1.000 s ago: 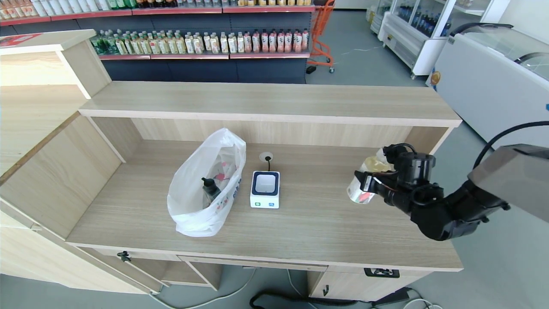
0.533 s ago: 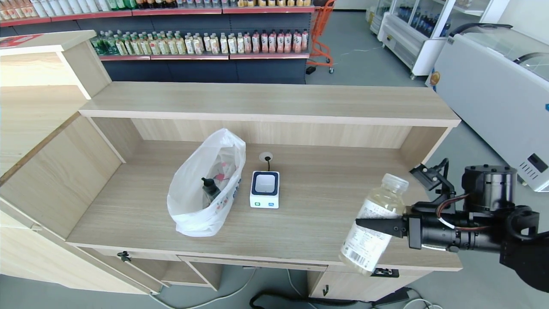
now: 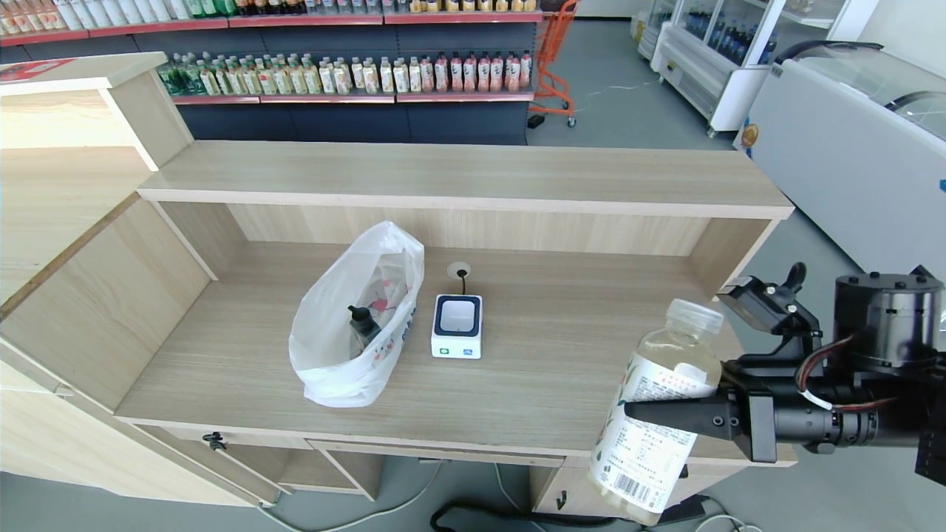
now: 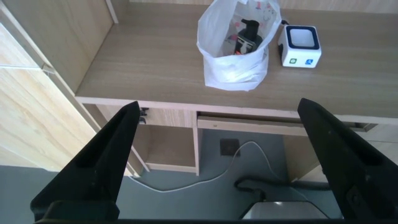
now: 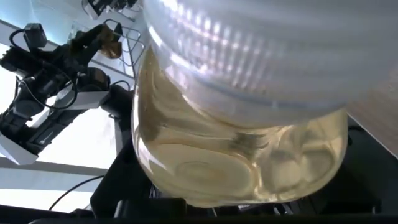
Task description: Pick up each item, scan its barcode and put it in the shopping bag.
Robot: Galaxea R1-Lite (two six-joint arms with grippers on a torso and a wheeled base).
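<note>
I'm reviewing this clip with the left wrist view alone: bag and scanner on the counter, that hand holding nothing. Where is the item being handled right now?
Observer: The right hand is shut on a bottle of pale liquid.
Operator: Is it over the scanner?
Observer: No. In the head view it is near the front right corner of the counter, well to the right of the scanner.
Operator: Is a barcode showing?
Observer: Yes. The barcode sits low on the label, facing the head camera; the bottle leans slightly, cap up.
</note>
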